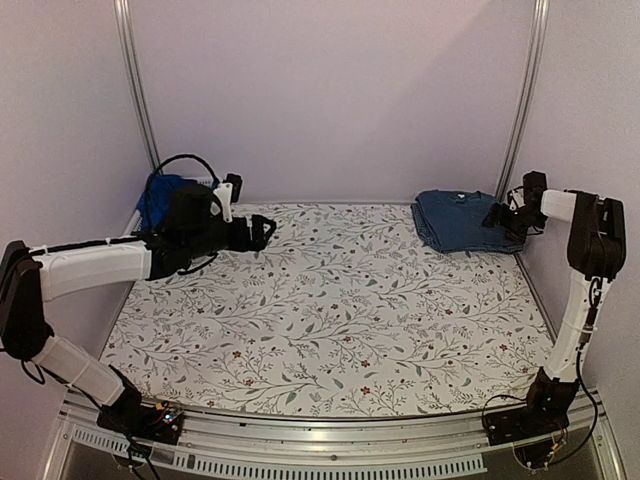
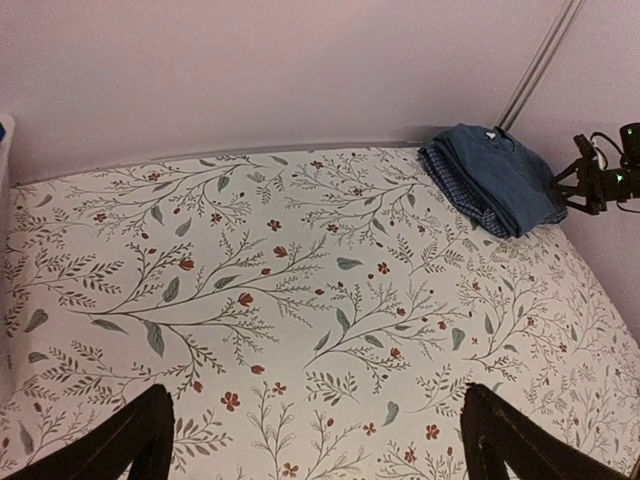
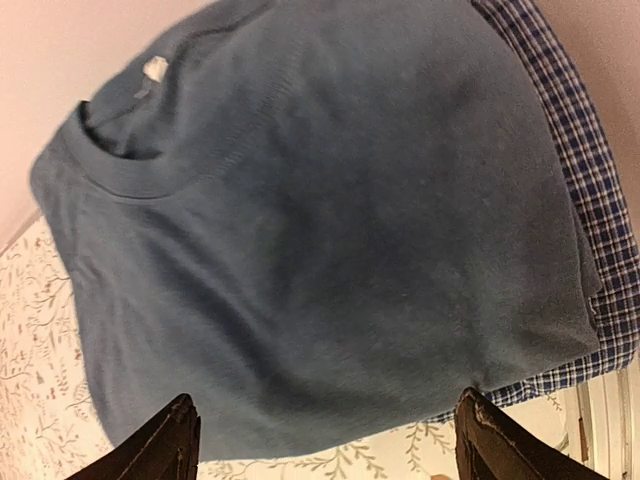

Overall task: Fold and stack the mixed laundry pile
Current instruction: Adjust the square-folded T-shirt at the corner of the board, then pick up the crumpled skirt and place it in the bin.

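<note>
Right claw (image 3: 330, 452) first: its two dark fingers (image 3: 160, 445) are spread wide, with nothing pinched between them. It sits right at the edge of the folded stack. Filling the wrist view ahead of it is the greyish-blue T-shirt (image 3: 320, 230), folded flat, collar and white neck tag towards the wall. Peeking out from under it along one side is the blue small-checked shirt (image 3: 590, 200), folded too, its edge showing past the T-shirt's hem.

From above, that stack sits in the far right corner of the worktop (image 1: 330, 320), and the right claw (image 1: 503, 215) is level with its right edge. I can't tell if they touch.

Over to the left claw (image 1: 262, 232): it too is spread wide and empty, and hangs above the far left part of the floral worktop, pointing across towards the stack. Its own camera shows both fingers (image 2: 130, 445) low in the picture, bare leaf pattern between them, and the T-shirt (image 2: 500, 170) well apart in the distance.

Behind the left arm, in the far left corner, there's a bunched bright royal-blue garment (image 1: 158, 198), unfolded and partly hidden by the arm.
</note>
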### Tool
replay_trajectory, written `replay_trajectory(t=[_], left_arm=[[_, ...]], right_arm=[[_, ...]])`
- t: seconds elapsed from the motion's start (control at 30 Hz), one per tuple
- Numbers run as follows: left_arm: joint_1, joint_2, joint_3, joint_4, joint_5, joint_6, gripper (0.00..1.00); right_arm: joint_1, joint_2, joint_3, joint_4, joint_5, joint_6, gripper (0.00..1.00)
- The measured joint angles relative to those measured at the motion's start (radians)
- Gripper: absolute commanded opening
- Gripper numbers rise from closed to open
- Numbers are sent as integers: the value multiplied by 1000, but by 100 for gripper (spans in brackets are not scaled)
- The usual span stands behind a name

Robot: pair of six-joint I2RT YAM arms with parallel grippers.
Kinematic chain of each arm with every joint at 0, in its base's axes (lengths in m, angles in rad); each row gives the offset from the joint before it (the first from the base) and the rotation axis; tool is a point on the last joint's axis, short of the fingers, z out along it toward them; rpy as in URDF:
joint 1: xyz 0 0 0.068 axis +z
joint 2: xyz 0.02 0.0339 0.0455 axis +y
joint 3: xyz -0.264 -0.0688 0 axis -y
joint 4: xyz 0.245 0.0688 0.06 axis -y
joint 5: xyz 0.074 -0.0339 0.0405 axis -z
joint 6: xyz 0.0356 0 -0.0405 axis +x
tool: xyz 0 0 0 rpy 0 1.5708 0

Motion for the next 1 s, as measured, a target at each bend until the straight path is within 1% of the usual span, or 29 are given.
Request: replay_trajectory(t=[0.13,0.2,0.3,0.37,0.47,0.5,0.57,0.73,0.87,1.0], left_arm=[[43,7,27,-51,-7,-11,100],[85,16,61,-93,-19,-21,100],[187,21,116,-160,-26,-48,100],[274,24,158,-200,-39,-67,100],[376,42,220,-241,-68,-86,100],[425,64,260,-268,-87,-93,100],[481,108,317,-296,-107,-101,100],[639,298,455,-343,-115,-135,100],[705,456,514,-373,-128,-153,100],[714,599,578,-413,-182,-164,100]], right_arm=[[2,-93,1,1,-68,-4,92],[8,-146,6,2,-102,-8,98],[28,-212,10,13,-143,-14,99],[51,-247,10,19,-171,-19,99],[101,-288,-7,43,-201,-20,99],[127,-307,-26,53,-212,-23,99],[166,-331,-56,63,-220,-26,99],[272,-371,-141,90,-224,-40,99],[331,-371,-190,105,-226,-46,99],[343,-371,-232,109,-239,-49,99]])
